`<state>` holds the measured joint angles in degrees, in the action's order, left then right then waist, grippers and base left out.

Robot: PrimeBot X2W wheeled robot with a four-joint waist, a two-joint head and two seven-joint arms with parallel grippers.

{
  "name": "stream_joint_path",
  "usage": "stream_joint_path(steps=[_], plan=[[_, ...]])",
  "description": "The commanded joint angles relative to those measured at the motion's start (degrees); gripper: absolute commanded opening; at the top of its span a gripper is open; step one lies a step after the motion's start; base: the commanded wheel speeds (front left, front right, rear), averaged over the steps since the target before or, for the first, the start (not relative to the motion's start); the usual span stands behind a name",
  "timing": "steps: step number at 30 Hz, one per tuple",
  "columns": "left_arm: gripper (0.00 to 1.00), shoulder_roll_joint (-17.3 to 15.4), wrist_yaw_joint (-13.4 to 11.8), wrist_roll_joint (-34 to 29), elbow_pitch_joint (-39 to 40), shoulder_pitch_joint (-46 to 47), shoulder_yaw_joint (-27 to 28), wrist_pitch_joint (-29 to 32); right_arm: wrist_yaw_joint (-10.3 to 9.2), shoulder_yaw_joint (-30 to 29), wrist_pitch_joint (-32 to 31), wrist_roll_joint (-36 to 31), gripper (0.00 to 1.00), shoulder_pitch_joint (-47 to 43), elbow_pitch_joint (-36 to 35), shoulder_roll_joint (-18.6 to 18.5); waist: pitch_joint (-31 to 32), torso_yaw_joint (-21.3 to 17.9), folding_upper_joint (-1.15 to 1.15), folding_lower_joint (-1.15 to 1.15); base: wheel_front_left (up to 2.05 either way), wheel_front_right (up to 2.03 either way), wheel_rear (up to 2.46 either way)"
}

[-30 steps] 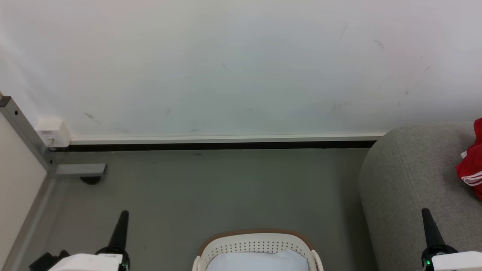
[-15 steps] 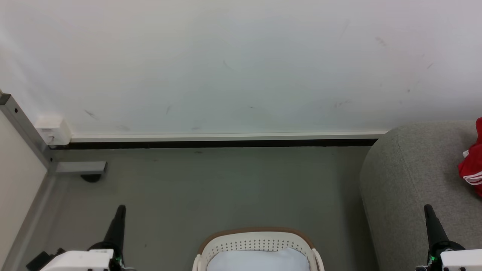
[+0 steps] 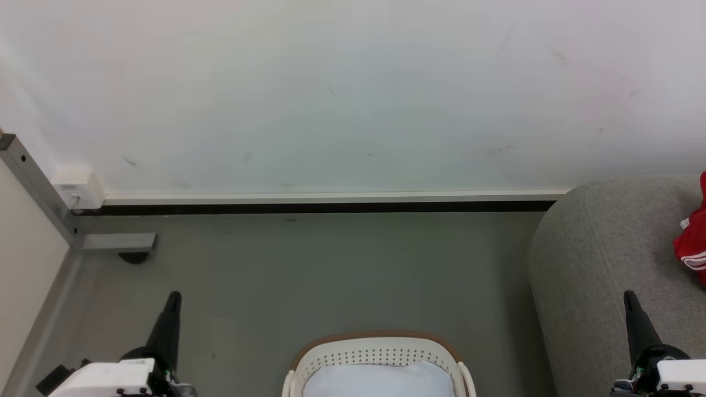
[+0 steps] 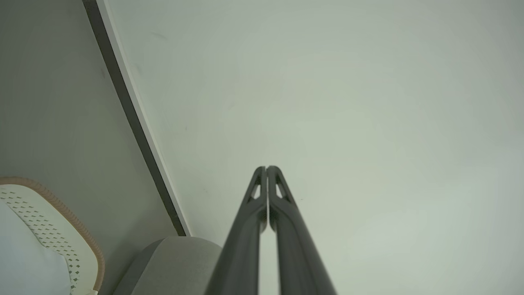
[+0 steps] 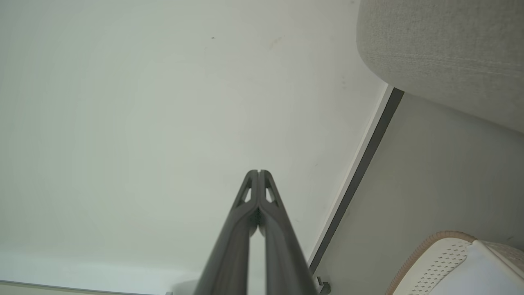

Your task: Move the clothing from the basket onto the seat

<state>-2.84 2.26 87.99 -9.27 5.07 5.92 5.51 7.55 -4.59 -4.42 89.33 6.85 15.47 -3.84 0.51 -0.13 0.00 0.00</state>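
Observation:
The white perforated basket [image 3: 378, 353] with a tan rim stands on the floor at the bottom centre of the head view, and pale fabric [image 3: 380, 381] fills its inside. A red garment with white stripes [image 3: 694, 245] lies on the light-grey seat [image 3: 595, 259] at the right edge. My left gripper [image 3: 174, 296] is shut and empty, left of the basket above the floor. My right gripper [image 3: 629, 295] is shut and empty over the seat's front. In the wrist views both grippers [image 4: 267, 168] [image 5: 258, 172] point at the white wall with fingers pressed together, and the basket's rim [image 4: 61, 223] [image 5: 430, 246] shows low in a corner.
A white wall with a dark baseboard [image 3: 331, 207] runs across behind the grey floor [image 3: 309, 275]. A grey metal post with a foot [image 3: 118, 242] and a small white box [image 3: 77, 187] stand at the far left. Open floor lies between basket and wall.
The head picture has shifted slightly, so the camera moved. Both grippers have edged a little forward and outward, still shut. Basket and red garment have not moved.

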Motion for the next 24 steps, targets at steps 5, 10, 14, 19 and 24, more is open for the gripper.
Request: stream_joint_path(steps=[5,10,14,19,24], plan=[[0.0,-0.11,0.36,2.67,0.38,0.9,0.64,0.61,-0.11,-0.3,-0.52,2.83,0.0,0.86,-0.46,-0.69,-0.16,0.05,0.0,0.0,0.0,0.0,0.0],[0.0,-0.08,0.39,4.79,0.54,1.14,0.95,1.21,-0.12,-0.29,-0.85,4.96,0.0,1.04,-0.62,-0.87,-0.32,0.1,0.0,0.0,0.0,0.0,0.0],[0.0,-0.08,0.35,4.71,0.54,1.14,0.93,1.16,-0.12,-0.1,-0.7,5.15,0.0,0.94,-0.58,-0.96,-0.33,0.11,0.0,0.0,0.0,0.0,0.0],[0.0,-0.08,0.34,4.71,0.54,1.13,0.93,1.16,-0.12,0.12,-0.48,5.35,0.0,0.91,-0.61,-1.1,-0.33,0.11,0.0,0.0,0.0,0.0,0.0],[0.0,-0.09,0.34,4.71,0.53,1.13,0.93,1.16,-0.12,0.32,-0.24,5.42,0.0,0.88,-0.63,-1.16,-0.33,0.11,0.0,0.0,0.0,0.0,0.0]])
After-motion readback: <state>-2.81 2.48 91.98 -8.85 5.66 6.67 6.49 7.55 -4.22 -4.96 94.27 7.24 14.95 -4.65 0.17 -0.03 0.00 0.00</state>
